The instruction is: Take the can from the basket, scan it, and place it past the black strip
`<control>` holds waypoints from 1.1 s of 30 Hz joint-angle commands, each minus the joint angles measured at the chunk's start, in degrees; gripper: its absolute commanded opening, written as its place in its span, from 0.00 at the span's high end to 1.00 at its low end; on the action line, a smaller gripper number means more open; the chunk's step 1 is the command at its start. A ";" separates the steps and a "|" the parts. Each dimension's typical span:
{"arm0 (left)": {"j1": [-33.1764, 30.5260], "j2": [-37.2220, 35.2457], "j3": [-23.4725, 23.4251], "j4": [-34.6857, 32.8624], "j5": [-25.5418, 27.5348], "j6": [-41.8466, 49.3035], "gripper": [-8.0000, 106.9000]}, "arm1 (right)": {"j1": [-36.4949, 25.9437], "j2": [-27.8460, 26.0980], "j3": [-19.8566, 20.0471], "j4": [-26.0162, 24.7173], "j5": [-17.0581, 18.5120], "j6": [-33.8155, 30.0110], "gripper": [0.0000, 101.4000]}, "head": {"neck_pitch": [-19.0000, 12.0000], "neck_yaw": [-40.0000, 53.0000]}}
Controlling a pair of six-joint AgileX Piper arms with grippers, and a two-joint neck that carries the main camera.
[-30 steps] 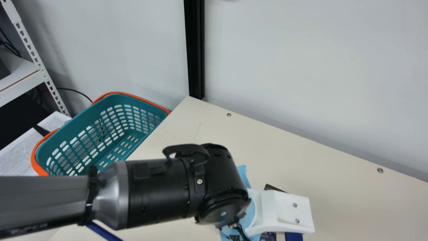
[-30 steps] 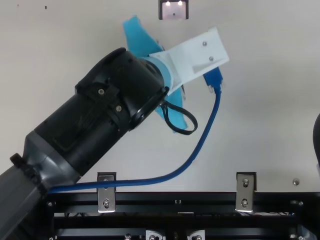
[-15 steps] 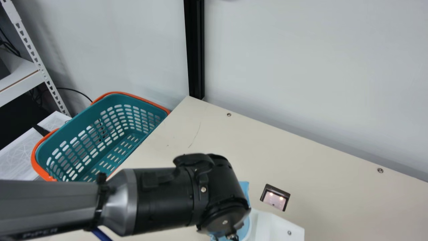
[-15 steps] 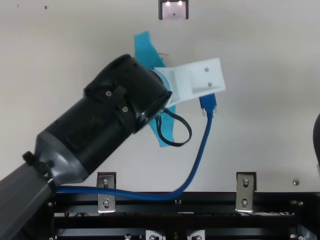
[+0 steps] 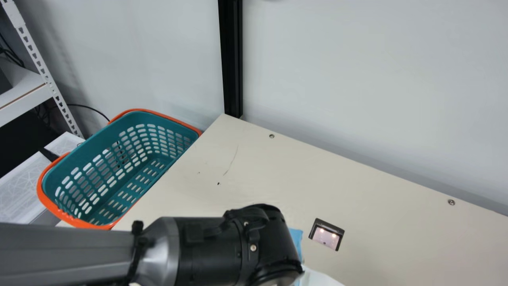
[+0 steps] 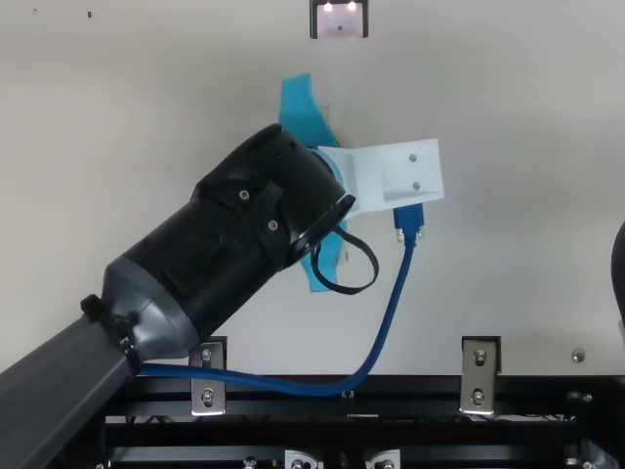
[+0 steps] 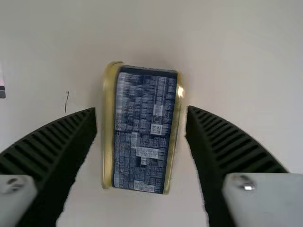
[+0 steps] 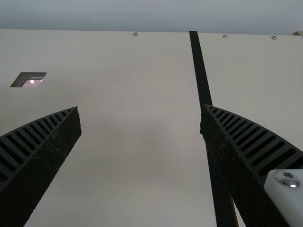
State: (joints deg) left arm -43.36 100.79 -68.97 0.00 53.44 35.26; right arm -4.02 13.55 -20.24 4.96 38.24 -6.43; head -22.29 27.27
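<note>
In the top view my left gripper (image 6: 304, 111) shows as a light-blue housing under the black wrist, near the middle of the table; its fingertips are hidden there. Seen from the left wrist, the left gripper (image 7: 141, 109) is open, with the can (image 7: 144, 132) between its fingers and a narrow gap on each side. The can has a dark blue printed label and gold ends. My right gripper (image 8: 140, 108) stands open over bare table, one finger overlapping the black strip (image 8: 200, 71). The teal basket (image 5: 50, 198) with an orange rim sits beyond the table's left edge.
A small lit scanner window (image 6: 339, 21) is set in the table, ahead of the left gripper. From the left wrist a blue cable (image 6: 389, 303) loops back toward the black frame rail. A white wall runs behind the table; part of the right arm (image 6: 619, 269) reaches the top view's right edge.
My left arm has moved back toward the table's near edge and slightly right, turning a little. The scanner window, mostly covered before in the main view, is now uncovered.
</note>
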 commanded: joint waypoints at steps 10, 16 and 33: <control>1.97 -5.61 2.17 -9.46 -1.17 2.17 0.15 | 0.00 0.00 0.00 0.00 0.00 0.00 0.00 | -2.44 1.02; 4.94 -11.64 4.11 -14.34 -2.58 2.30 0.15 | 0.00 0.00 0.00 0.00 0.00 0.00 0.00 | -2.41 0.59; 16.88 -24.27 13.80 -16.45 -24.32 -14.36 0.15 | 0.00 0.00 0.00 0.09 0.00 0.00 0.00 | -1.89 -16.46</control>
State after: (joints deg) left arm -27.26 76.96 -55.94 -16.74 33.19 23.30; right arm -4.02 13.55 -20.24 5.06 38.24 -6.43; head -23.17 11.44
